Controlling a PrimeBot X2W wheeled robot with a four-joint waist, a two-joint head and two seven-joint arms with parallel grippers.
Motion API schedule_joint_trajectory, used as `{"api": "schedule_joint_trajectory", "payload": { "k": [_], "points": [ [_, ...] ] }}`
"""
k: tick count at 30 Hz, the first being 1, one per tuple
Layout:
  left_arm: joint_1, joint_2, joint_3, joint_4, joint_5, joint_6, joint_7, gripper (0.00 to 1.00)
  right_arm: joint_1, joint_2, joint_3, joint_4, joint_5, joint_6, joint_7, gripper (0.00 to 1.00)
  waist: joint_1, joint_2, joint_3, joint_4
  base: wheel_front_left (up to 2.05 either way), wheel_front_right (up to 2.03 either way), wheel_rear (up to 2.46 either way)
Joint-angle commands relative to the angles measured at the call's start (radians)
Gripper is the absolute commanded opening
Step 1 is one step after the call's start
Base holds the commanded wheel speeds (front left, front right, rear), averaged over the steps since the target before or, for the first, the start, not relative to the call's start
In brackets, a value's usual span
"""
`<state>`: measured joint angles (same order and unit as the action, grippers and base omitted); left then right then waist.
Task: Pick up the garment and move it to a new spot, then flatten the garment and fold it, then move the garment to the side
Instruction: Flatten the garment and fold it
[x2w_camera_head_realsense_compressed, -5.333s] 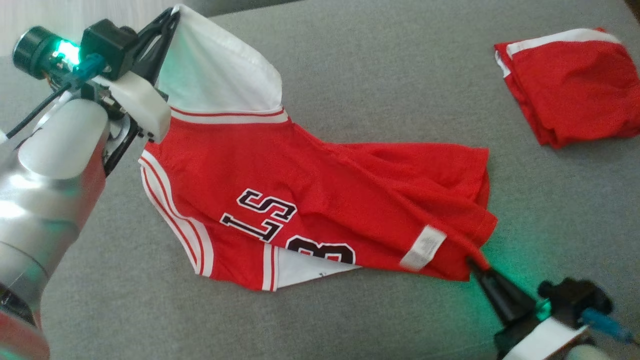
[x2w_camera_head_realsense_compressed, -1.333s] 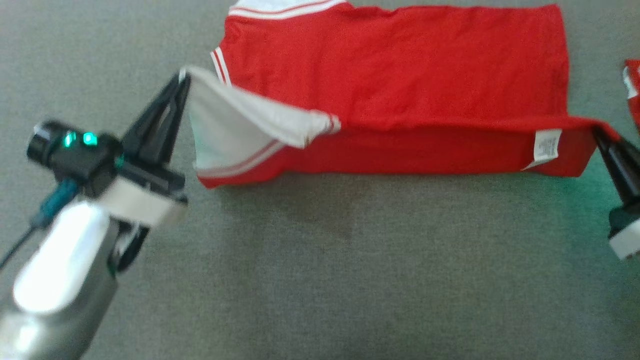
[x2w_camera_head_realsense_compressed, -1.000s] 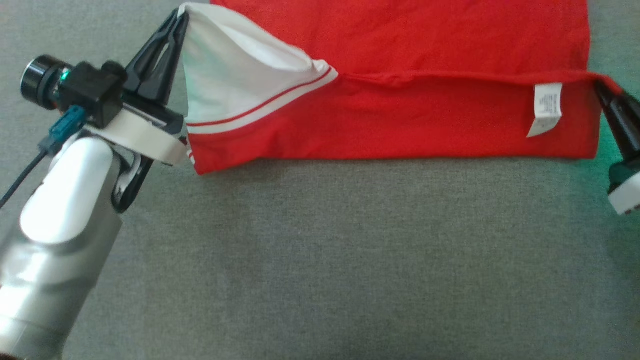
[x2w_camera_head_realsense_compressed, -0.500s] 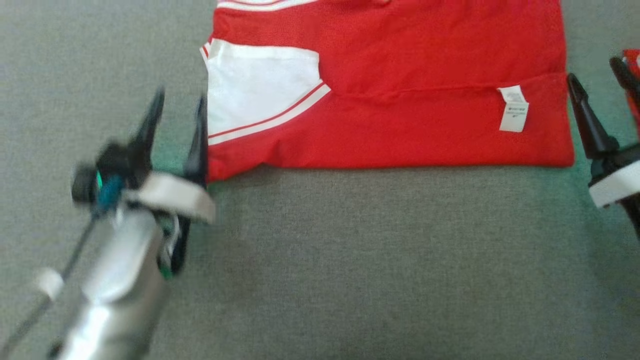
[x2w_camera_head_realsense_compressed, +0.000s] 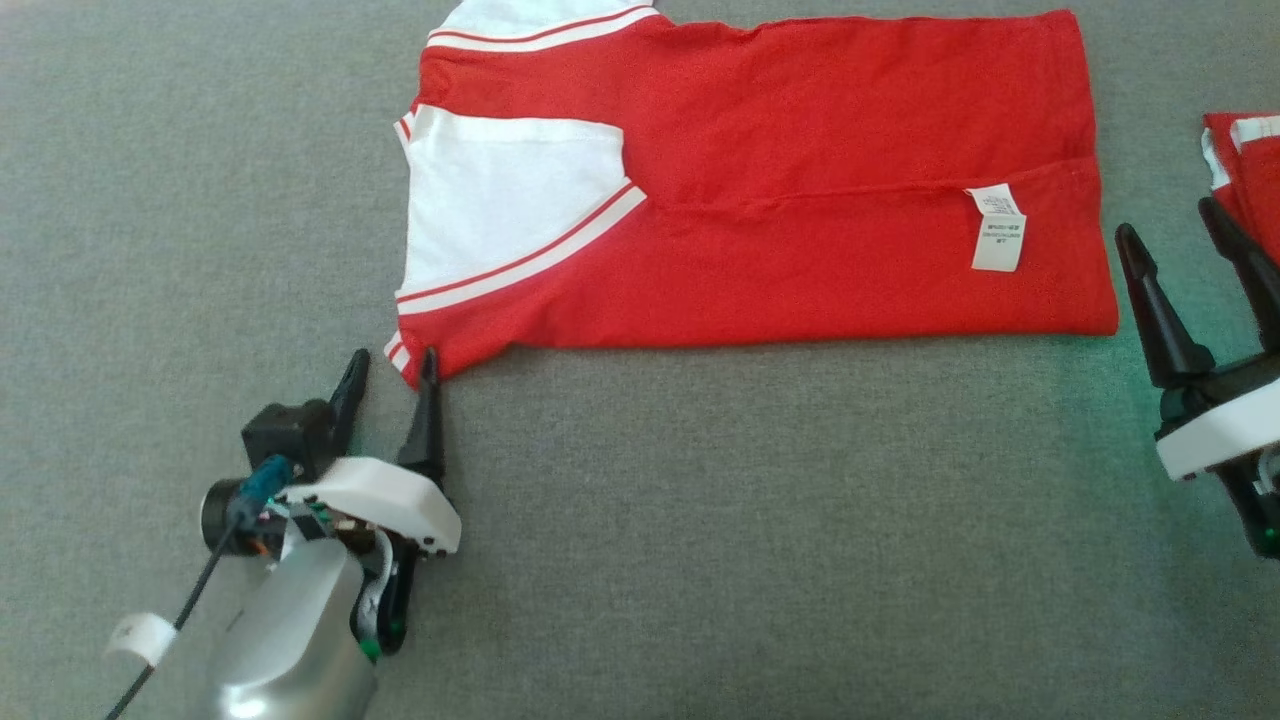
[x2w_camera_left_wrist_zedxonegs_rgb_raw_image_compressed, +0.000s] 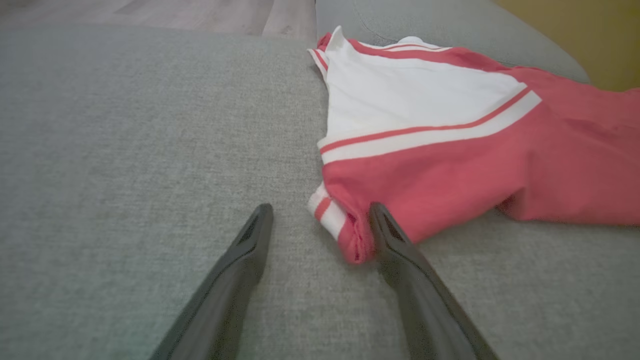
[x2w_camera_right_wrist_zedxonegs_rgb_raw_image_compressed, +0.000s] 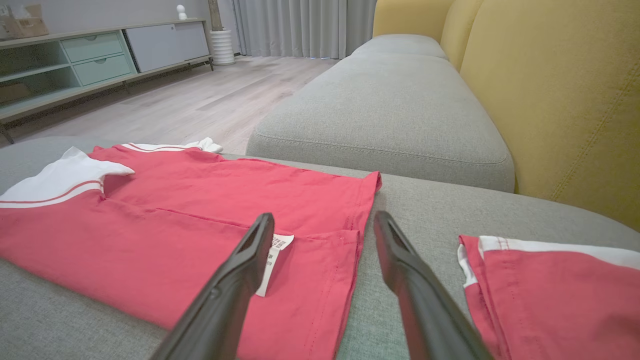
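I am holding the left gripper (x2w_camera_head_realsense_compressed: 394, 356) and right gripper (x2w_camera_head_realsense_compressed: 1168, 220) spread and empty, flanking the red garment (x2w_camera_head_realsense_compressed: 760, 190) lying folded lengthwise on the grey cushion (x2w_camera_head_realsense_compressed: 700, 520) (likely to grasp it next).

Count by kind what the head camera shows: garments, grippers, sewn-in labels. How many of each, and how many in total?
Red garments: 2 (jersey, folded garment)
Grippers: 2 (left gripper, right gripper, both open)
White labels: 1 (label on the jersey)
Total: 5
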<state>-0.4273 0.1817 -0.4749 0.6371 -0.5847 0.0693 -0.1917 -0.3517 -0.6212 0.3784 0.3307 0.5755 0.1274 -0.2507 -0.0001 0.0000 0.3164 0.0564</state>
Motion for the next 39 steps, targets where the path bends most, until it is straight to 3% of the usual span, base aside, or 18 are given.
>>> {"api": "schedule_joint_trajectory", "payload": {
  "k": [1,2,3,12,24,25,26,27,28,33,39],
  "points": [
    [-0.032,0.018,0.028,0.006,-0.013,-0.005,0.019,0.39,0.012,-0.020,0.003,-0.024,-0.008,0.003,-0.011,1.00,0.0001,0.0000,0.002,-0.004,0.00,0.00,0.00],
    [-0.034,0.018,0.025,0.015,-0.014,-0.008,0.024,0.09,0.011,-0.018,0.006,-0.021,-0.007,0.003,-0.011,1.00,0.0001,0.0000,0.001,-0.006,0.00,0.00,0.00],
    [-0.034,0.016,0.020,0.023,-0.015,-0.015,0.030,0.00,0.011,-0.017,0.010,-0.016,-0.004,0.003,-0.011,1.00,0.0001,0.0000,0.000,-0.007,0.00,0.00,0.00],
    [-0.034,0.034,-0.004,0.024,0.002,-0.052,-0.011,0.00,0.010,0.021,0.037,0.158,0.030,0.003,-0.008,1.00,0.0001,0.0000,-0.037,0.015,0.00,0.00,0.00],
    [-0.050,0.054,-0.023,-0.009,0.021,-0.059,-0.022,0.00,-0.066,0.094,0.080,0.341,0.072,0.003,0.119,1.00,0.0001,0.0000,-0.038,0.048,0.00,0.00,0.00],
    [-0.051,0.054,-0.024,-0.012,0.021,-0.059,-0.024,0.00,-0.072,0.096,0.086,0.347,0.081,0.003,0.127,0.96,0.0001,0.0000,-0.038,0.049,0.00,0.00,0.00],
    [-0.052,0.054,-0.026,-0.014,0.022,-0.059,-0.025,0.00,-0.077,0.097,0.094,0.354,0.091,0.003,0.142,0.74,0.0001,0.0000,-0.039,0.050,0.00,0.00,0.00],
    [-0.053,0.054,-0.027,-0.016,0.023,-0.059,-0.026,0.00,-0.081,0.097,0.103,0.358,0.101,0.003,0.155,0.26,0.0001,0.0000,-0.040,0.051,0.00,0.00,0.00],
    [-0.054,0.055,-0.028,-0.017,0.024,-0.059,-0.027,0.00,-0.085,0.097,0.112,0.362,0.112,0.003,0.172,0.00,0.0001,0.0000,-0.042,0.050,0.00,0.00,0.00],
    [-0.041,0.059,-0.037,-0.025,0.026,-0.056,-0.028,0.00,-0.083,0.069,0.154,0.354,0.162,0.003,0.223,0.00,0.0001,0.0000,-0.069,0.050,0.00,0.00,0.00],
    [0.046,0.087,-0.048,-0.076,0.022,-0.047,-0.023,0.00,-0.017,-0.011,0.192,0.288,0.214,0.003,0.232,0.00,0.0001,0.0000,-0.124,0.035,0.00,0.00,0.00]
  ]
}}
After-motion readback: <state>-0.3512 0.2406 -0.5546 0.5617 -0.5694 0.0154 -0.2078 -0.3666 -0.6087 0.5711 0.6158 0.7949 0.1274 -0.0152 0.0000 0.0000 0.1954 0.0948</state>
